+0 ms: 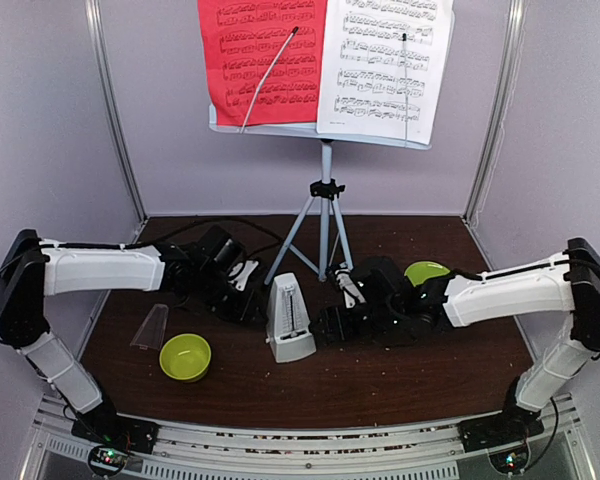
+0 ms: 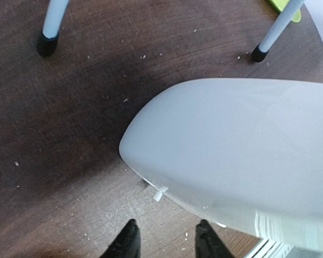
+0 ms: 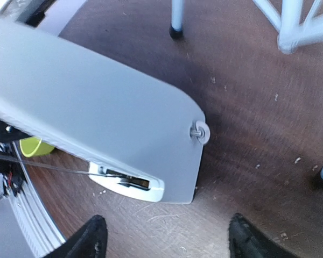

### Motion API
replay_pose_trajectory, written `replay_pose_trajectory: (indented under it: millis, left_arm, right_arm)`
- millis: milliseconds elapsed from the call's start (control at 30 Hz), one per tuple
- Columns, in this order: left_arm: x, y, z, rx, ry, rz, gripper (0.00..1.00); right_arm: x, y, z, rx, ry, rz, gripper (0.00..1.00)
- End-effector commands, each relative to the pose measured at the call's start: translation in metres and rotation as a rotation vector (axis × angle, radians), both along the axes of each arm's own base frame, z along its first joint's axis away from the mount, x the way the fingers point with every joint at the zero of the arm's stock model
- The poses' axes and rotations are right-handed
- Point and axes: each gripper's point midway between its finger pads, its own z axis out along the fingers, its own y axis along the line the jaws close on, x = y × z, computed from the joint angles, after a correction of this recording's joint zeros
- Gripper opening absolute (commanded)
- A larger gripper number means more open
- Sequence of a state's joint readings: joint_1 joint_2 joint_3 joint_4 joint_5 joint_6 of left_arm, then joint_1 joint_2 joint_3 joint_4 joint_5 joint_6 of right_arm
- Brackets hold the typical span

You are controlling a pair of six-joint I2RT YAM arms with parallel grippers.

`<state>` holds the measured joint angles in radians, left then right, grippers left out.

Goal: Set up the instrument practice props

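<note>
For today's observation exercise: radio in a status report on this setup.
Left end effector open, empty; right end effector open, empty. Metronome upright between them, clear cover off, aside. Bowl nearby, not blocking.

On the stand (image 1: 280, 130) at the back, left sheet (image 1: 265, 55) beside right sheet (image 1: 385, 65). Metronome (image 1: 289, 320) stands before the tripod (image 1: 325, 215); bowl (image 1: 185, 357) front-left of it, cover (image 1: 152, 327) left of bowl, plate (image 1: 426, 270) behind-right.
</note>
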<state>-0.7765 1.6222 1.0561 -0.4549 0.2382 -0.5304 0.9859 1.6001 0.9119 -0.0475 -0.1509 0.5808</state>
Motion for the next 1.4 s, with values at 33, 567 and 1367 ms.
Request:
replay_pose_trajectory:
  millis: [33, 567, 1367]
  left_arm:
    - [0.004, 0.006, 0.033, -0.033, -0.113, 0.011, 0.45]
    - [0.008, 0.031, 0.05, 0.008, -0.172, 0.082, 0.67]
    - [0.021, 0.074, 0.079, 0.003, -0.221, 0.193, 0.69]
  right_arm:
    - [-0.004, -0.001, 0.044, -0.01, -0.122, 0.001, 0.87]
    - [0.015, 0.033, 0.081, -0.123, -0.227, -0.053, 0.93]
    - [0.07, -0.132, 0.02, -0.426, -0.13, -0.381, 0.93]
